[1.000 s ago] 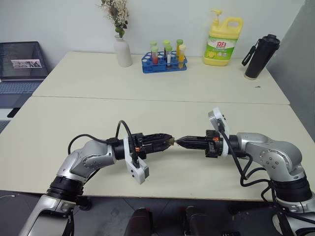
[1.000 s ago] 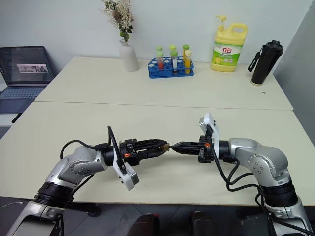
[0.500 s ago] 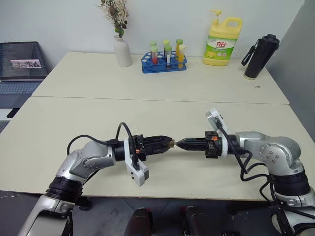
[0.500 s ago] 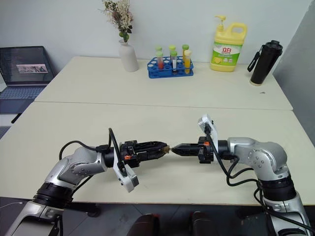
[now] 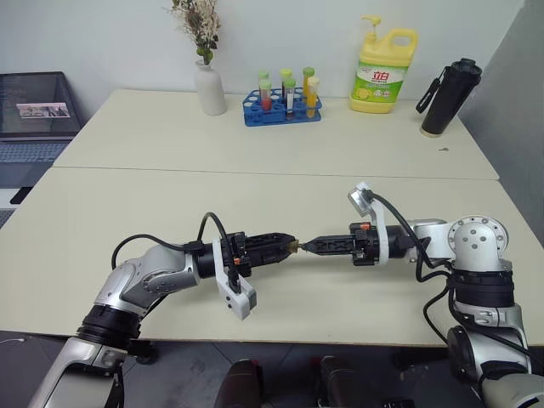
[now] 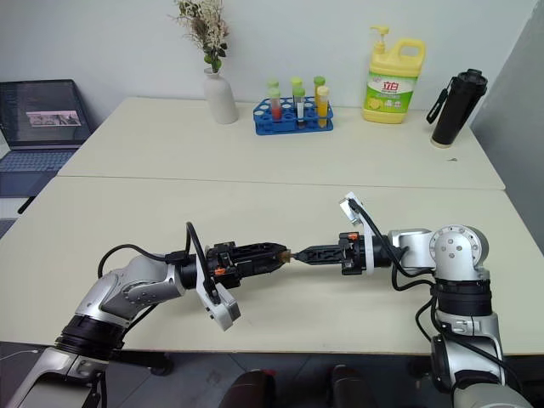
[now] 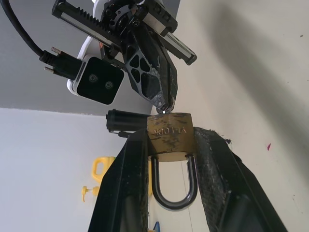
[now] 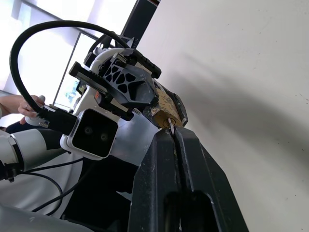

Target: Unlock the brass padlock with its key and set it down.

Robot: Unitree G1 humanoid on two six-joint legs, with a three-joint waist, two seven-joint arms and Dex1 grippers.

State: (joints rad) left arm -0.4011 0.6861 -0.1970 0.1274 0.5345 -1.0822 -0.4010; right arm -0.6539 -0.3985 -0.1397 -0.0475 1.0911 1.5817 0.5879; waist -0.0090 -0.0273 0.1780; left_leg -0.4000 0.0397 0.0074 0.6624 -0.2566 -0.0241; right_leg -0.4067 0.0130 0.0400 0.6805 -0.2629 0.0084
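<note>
The brass padlock is clamped by its body between my left gripper's two fingers, and its silver shackle loops back toward the wrist. That gripper points level to the right, well above the near table. My right gripper faces it tip to tip and is shut on the key. The small silvery key bridges the gap into the bottom of the padlock. The shackle still sits in the body.
On the far table stand a white vase, a blue rack of test tubes, a yellow detergent bottle and a black flask. A laptop sits at far left. A person's hand shows behind my left arm.
My right wrist has rolled about its own line with the key at the padlock, and the right elbow has swung up and inward. The left gripper and the padlock stayed put.
</note>
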